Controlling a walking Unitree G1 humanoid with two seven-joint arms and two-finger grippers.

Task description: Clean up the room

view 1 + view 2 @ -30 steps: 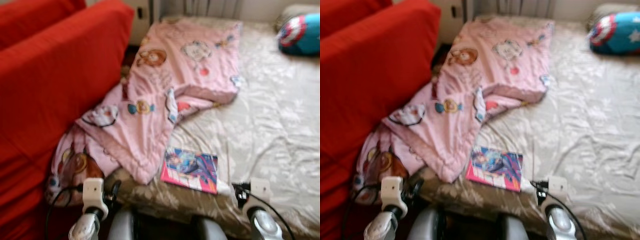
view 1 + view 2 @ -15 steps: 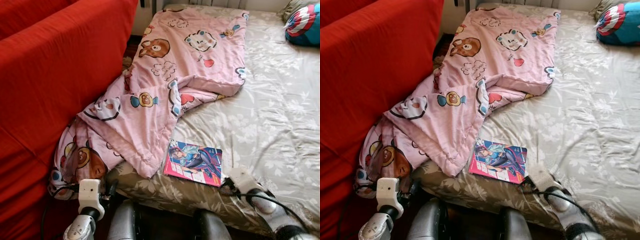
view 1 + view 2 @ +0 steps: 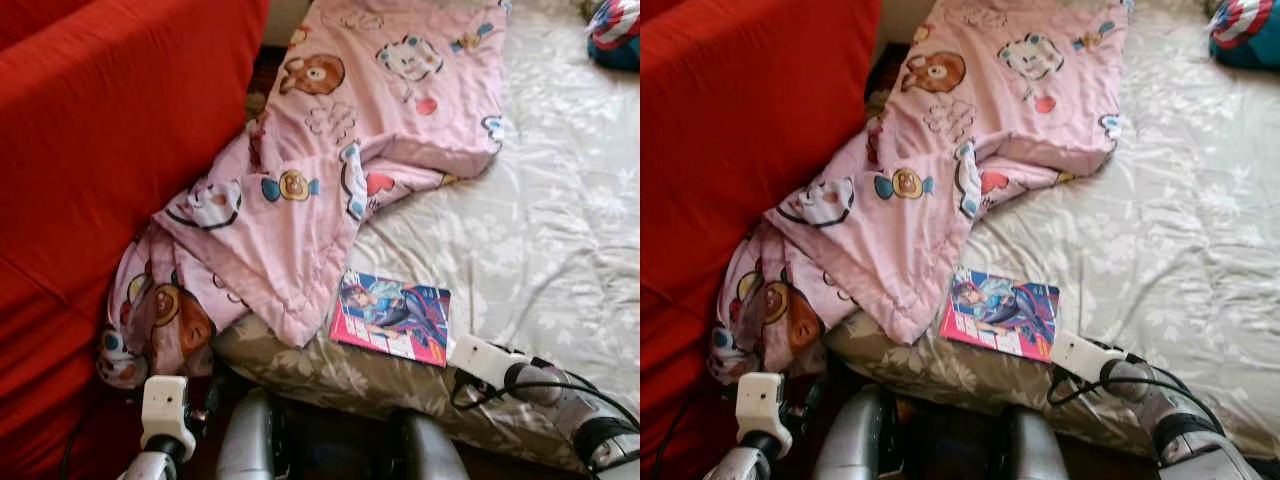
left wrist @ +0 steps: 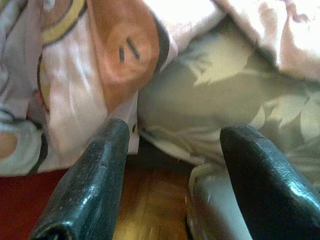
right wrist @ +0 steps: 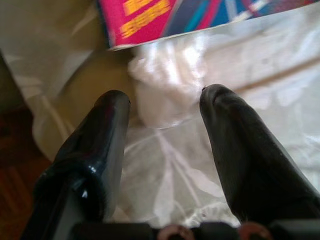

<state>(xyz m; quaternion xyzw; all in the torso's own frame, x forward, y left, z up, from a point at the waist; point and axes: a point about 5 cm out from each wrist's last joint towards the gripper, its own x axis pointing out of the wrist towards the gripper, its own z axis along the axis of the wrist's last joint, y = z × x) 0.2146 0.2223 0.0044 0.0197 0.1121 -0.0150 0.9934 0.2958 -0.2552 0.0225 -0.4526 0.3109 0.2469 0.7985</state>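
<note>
A colourful magazine (image 3: 392,316) lies flat near the bed's front edge, just right of a crumpled pink cartoon blanket (image 3: 330,170) that spills off the bed's left side. My right arm's white wrist (image 3: 478,358) rests low over the sheet right beside the magazine. In the right wrist view my right gripper (image 5: 165,107) is open, its fingers (image 5: 107,130) pointing at the magazine's pink edge (image 5: 145,15) a short way ahead. My left gripper (image 4: 172,135) is open and empty, low by the bed's corner, facing the hanging blanket (image 4: 100,65).
A red sofa (image 3: 90,150) stands close along the left of the bed. The bed's floral sheet (image 3: 540,230) stretches right and back, with a shield-patterned cushion (image 3: 615,30) at the far right corner. Wooden floor (image 4: 145,210) shows below the mattress.
My right arm has swung left and forward along the bed's edge, its wrist now beside the magazine. The camera has dipped and moved closer; the left arm sits lower in view.
</note>
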